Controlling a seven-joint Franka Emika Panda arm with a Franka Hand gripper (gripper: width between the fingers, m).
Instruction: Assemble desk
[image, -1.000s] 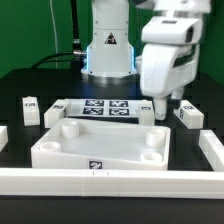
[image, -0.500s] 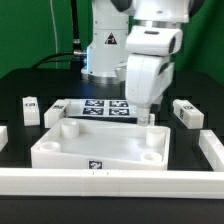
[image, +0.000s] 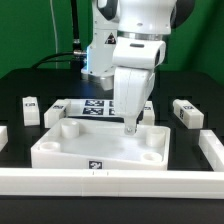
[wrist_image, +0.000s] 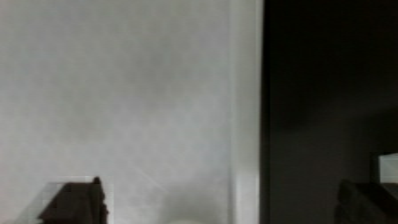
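Seeing tabletop (image: 100, 148) flat on black table (image: 30, 75), open side up, mid-scene, just behind front rail (image: 110, 182). Round sockets at its corners, e.g. rear socket (image: 68, 128); small tag (image: 95, 165) on its front wall.

Claw (image: 131, 127) pointing straight down at tabletop's rear wall, slightly toward exterior view's right of centre. Can't tell whether touching. Claw open: just one pale tip in exterior view, but two well apart in wrist view.

Loose on table, apart from tabletop: leg (image: 30, 107) and leg (image: 55, 117) on exterior view's left, leg (image: 185, 113) on exterior view's right, all tagged.

Marker board (image: 95, 107) just behind tabletop, partly hidden by arm (image: 135, 70).

Wrist view: two dark fingertips at bottom, blurred white surface (wrist_image: 125, 90) beside black.
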